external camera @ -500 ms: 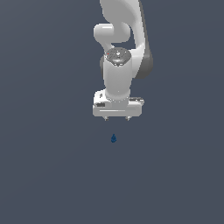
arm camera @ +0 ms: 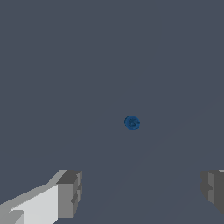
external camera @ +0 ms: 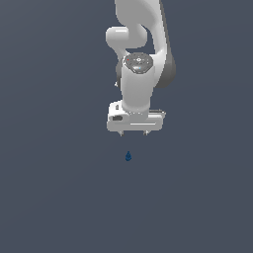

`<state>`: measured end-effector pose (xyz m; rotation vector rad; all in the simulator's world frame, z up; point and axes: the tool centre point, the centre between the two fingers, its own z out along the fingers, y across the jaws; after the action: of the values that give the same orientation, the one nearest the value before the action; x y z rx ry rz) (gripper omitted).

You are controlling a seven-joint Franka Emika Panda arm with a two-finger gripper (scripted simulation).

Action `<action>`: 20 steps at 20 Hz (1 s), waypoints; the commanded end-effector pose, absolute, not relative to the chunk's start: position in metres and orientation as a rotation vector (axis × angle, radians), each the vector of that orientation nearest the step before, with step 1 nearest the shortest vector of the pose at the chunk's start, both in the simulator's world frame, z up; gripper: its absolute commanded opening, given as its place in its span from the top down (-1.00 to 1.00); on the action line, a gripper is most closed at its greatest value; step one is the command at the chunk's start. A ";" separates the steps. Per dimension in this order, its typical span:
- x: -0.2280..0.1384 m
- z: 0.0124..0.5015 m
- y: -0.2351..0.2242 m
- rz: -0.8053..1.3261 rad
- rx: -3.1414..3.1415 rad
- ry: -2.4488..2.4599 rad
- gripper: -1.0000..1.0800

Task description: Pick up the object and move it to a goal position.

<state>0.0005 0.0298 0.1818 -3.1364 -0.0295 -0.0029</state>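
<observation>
Barely anything shifts since half a second ago: your claw (external camera: 134, 133) sits about where it did above the object (external camera: 128, 156), and the object hasn't budged.

Reading the exterior view left to right, you've got plain dark grey surface (external camera: 44, 188), then the white arm (external camera: 141, 54) coming down through the middle with the claw pointing straight down, then more bare grey. The tiny dark blue teardrop stands upright with its point up, just below the claw and a touch toward the exterior view's left of its center, clearly apart from it.

In the wrist view the object (arm camera: 132, 122) looks like a small round blue dot, seen from above. Your claw (arm camera: 142, 192) is spread wide, one finger (arm camera: 68, 194) on each side of the frame, nothing between them. The dot isn't touching either finger.
</observation>
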 end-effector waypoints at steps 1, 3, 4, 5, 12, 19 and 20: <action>0.000 0.183 0.032 0.002 -3.142 -0.047 -0.92; 0.000 0.183 0.032 0.002 -3.142 -0.050 -0.92; 0.000 0.183 0.031 0.002 -3.142 -0.048 -0.92; 0.000 0.183 0.031 0.001 -3.141 -0.043 -0.92; 0.001 0.179 0.031 0.003 -3.139 0.045 -0.92; 0.003 0.172 0.030 0.007 -3.125 0.244 -0.92; 0.004 0.170 0.030 0.008 -3.121 0.282 -0.92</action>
<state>0.0032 0.0299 0.1722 -3.1261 0.2287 0.0068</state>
